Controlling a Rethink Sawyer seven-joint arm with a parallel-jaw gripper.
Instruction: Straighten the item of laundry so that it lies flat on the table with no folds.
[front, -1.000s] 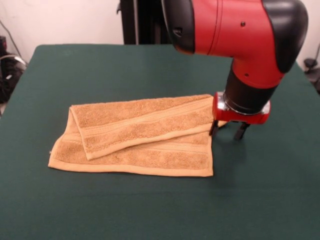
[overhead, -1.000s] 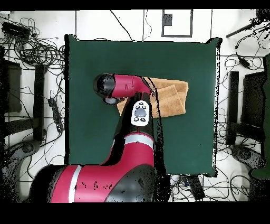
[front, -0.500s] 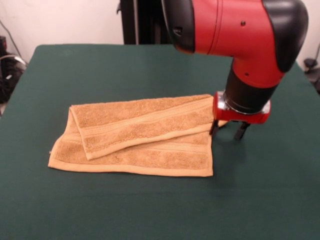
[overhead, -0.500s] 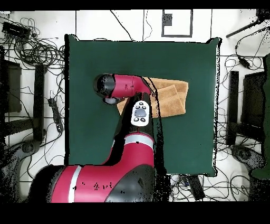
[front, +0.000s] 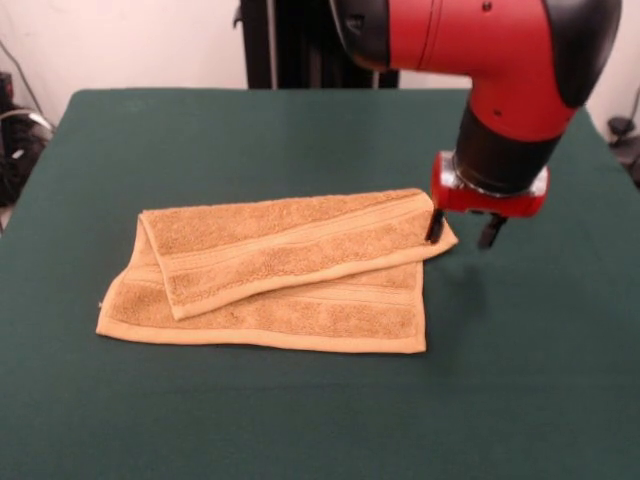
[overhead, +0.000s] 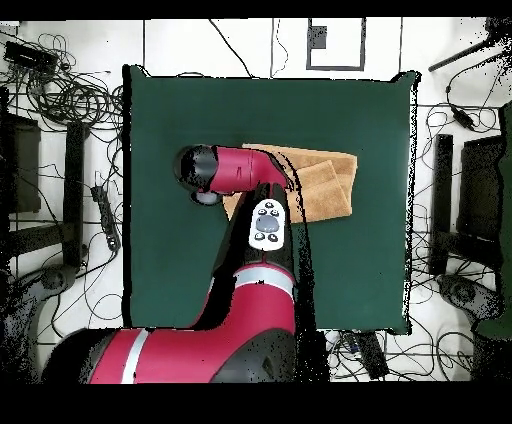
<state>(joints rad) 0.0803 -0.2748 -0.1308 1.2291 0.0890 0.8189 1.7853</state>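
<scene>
The orange-tan towel (front: 280, 270) lies on the green table (front: 300, 420), left of centre in the front view. It is folded: an upper layer runs slantwise over a lower layer, with band stripes on both. A tiny white tag (front: 101, 304) shows at its left corner. My gripper (front: 462, 230) hangs just above the towel's right corner, open and empty, with one finger (front: 436, 226) over the corner and the other past the edge. In the overhead view the towel (overhead: 325, 185) is partly covered by my arm (overhead: 240, 168), and the gripper is hidden under it.
Cables and equipment (overhead: 60, 90) lie on the floor around the table in the overhead view. The black pedestal (front: 290, 45) stands behind the table's far edge.
The gripper has risen a little from the table at the towel's right corner and stayed open. The corner lies flat in plain view. The rest of the towel has not moved.
</scene>
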